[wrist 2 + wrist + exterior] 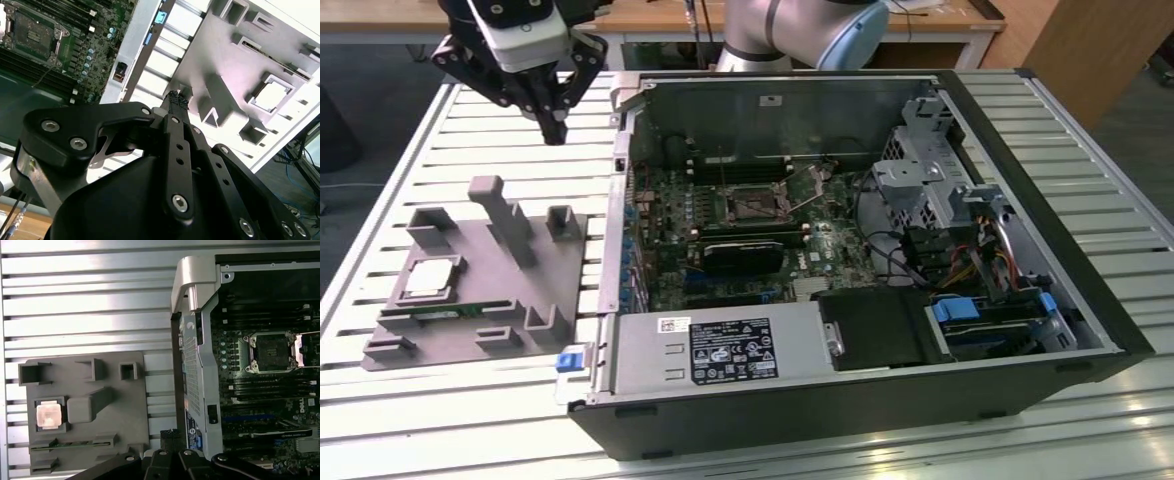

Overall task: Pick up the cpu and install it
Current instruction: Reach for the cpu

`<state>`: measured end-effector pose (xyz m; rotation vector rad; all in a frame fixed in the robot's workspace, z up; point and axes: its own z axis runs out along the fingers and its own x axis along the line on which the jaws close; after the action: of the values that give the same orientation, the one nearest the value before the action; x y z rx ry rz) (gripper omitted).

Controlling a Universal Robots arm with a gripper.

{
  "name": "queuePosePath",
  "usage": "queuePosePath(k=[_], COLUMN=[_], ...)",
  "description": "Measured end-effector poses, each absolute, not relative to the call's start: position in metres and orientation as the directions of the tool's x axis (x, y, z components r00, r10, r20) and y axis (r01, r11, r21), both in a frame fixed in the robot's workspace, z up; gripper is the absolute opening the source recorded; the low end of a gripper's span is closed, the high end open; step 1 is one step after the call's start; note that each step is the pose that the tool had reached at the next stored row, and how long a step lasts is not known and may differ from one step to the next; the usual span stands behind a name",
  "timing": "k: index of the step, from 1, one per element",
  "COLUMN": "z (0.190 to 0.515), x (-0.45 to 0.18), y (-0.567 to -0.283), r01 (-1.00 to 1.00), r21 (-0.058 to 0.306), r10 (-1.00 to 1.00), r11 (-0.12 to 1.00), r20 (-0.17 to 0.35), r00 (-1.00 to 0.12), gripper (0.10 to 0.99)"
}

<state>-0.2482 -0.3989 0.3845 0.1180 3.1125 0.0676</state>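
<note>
The gripper hangs over the table, fingers apparently closed, empty. The cpu lies in the grey holder. I'd open, centre squarely overhead, then descend level.

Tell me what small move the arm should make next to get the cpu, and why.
Probably carry the gripper across until it hangs over the cpu. In the exterior view it hovers shut and empty above the slatted table, beyond the grey holder, while the cpu lies untouched in its pocket on that holder, nearer the exterior view's left.
</note>
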Motion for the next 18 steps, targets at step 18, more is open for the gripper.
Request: queuePosePath(k=[18], z=[0.383], x=[-0.260], y=[-0.399], r01=[0.075], r21=[0.044], r10=[0.076], r11=[0.996], r20=[-0.025], r00=[-0.997], gripper=[0.106])
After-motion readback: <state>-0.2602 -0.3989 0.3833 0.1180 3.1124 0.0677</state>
